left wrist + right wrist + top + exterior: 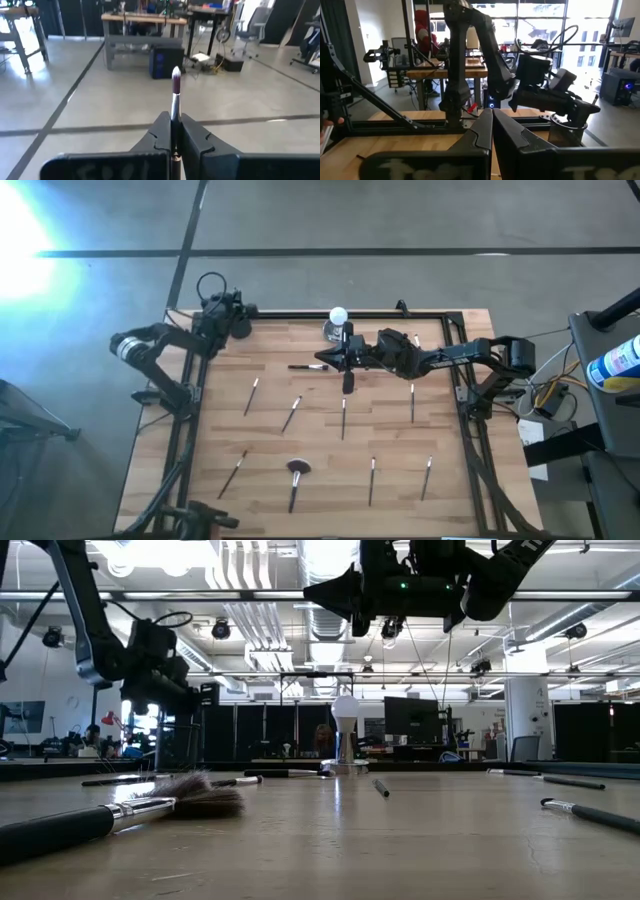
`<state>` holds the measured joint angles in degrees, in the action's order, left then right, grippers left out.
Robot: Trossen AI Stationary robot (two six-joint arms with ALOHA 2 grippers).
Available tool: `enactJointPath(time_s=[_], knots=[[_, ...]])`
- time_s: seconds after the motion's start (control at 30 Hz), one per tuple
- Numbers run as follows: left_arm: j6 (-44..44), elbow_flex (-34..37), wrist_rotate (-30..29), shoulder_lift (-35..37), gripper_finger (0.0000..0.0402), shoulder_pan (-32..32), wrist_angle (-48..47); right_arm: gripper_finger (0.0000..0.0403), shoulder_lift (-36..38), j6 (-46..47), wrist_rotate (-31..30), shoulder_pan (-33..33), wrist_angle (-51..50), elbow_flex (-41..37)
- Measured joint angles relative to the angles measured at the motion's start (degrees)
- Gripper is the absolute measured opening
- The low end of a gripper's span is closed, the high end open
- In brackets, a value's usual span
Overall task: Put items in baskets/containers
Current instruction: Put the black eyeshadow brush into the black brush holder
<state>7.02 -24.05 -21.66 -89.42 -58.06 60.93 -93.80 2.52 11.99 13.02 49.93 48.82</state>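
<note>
1. My left gripper [172,120] is clamped on a brush [175,90]. The shaft runs up between the fingers and its purple-tinted tip points out past them, toward the room floor.
2. From above, that left gripper [238,323] sits over the table's far left corner. In the right wrist view, a dark cup [567,136] seems to stand just under it, though I cannot make it out clearly.
3. My right gripper [492,114] has its fingers pressed together, and I see nothing between them.
4. From above, the right gripper [330,361] reaches across the far middle of the table. A loose brush [308,366] lies just ahead of its tips.
5. The white ball [338,317] on its silvery base stands just beside the right arm, on the far side.
6. Most of the other brushes lie scattered on the near side of the right gripper. Among them is the fluffy brush [296,472], close to the table's near edge.
</note>
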Motion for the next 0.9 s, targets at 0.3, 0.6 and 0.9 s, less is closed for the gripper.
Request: enactJointPath(time_s=[0.3, 0.6, 0.9], knots=[[1.0, -1.1, -1.4, 3.5, 0.0017, 0.0, -10.1, 0.0008, 0.1, -1.0, 0.0, 0.0, 0.0, 0.0], [3.5, -5.0, -1.4, 4.7, 0.0043, 0.0, -24.5, 0.0008, 0.1, -1.2, 0.0, 0.0, 0.0, 0.0], [4.0, -8.3, -1.4, 7.5, 0.0045, 0.0, -34.4, 0.0008, 0.4, 0.3, 0.0, 0.0, -0.6, 0.0]])
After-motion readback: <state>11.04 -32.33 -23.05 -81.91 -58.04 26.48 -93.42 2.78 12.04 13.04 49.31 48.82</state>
